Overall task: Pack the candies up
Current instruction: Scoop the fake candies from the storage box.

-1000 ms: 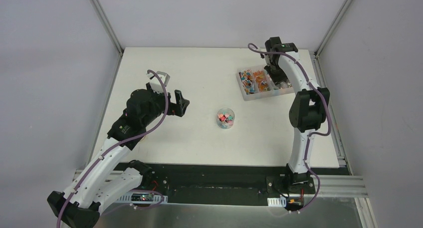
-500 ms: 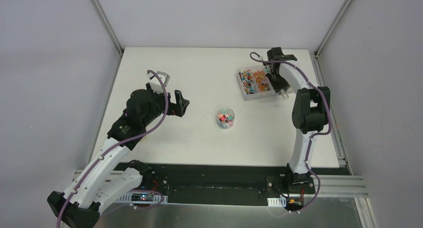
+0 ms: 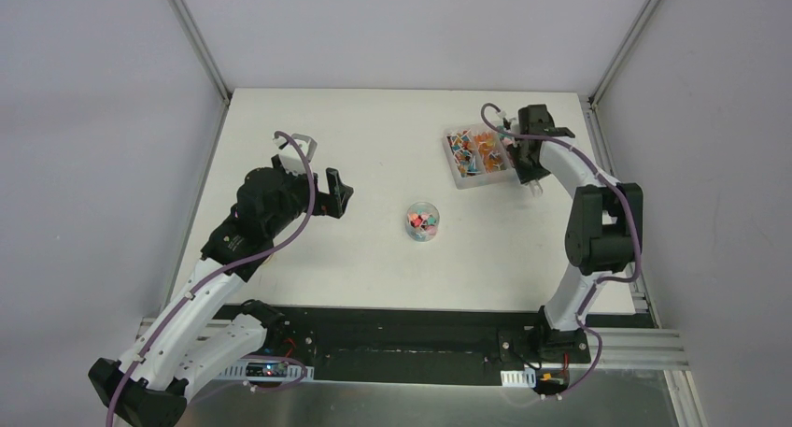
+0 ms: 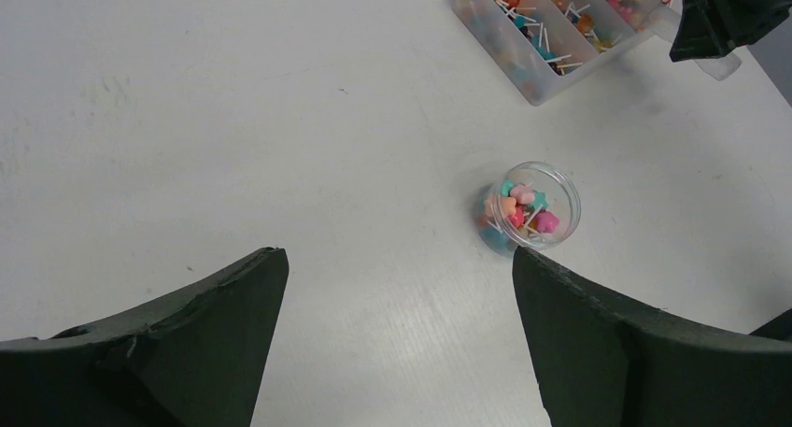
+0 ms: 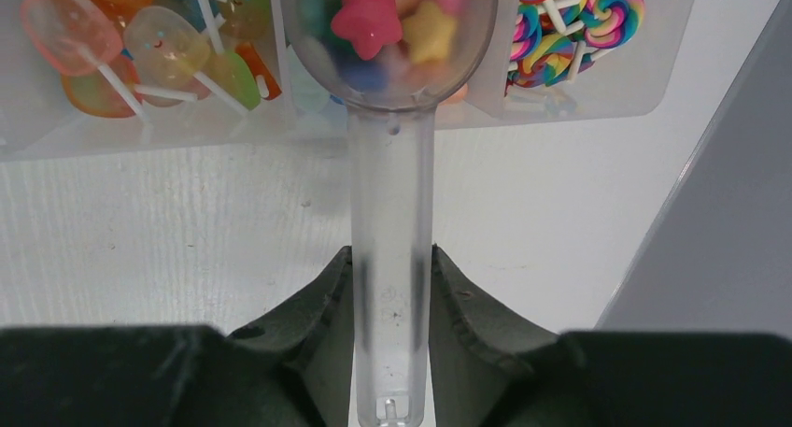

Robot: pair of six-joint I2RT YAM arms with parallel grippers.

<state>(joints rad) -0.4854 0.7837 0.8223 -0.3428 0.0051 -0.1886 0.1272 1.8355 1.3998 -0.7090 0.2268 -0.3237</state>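
right tool (image 5: pixel 392 291) clamps clear scoop (image 5: pixel 392 184) of candies (image 5: pixel 369 21) over tray (image 5: pixel 607 91)

The white table (image 3: pixel 374 128) is carrying a clear divided box (image 3: pixel 451 163) of candies (image 3: pixel 472 151), which is sitting toward its far right corner. A small round clear jar (image 3: pixel 422 237), also holding candies, is standing upright near the middle of the table, well apart from the box. A small pale bracket-shaped piece (image 3: pixel 301 143) is mounted on the left gripper.
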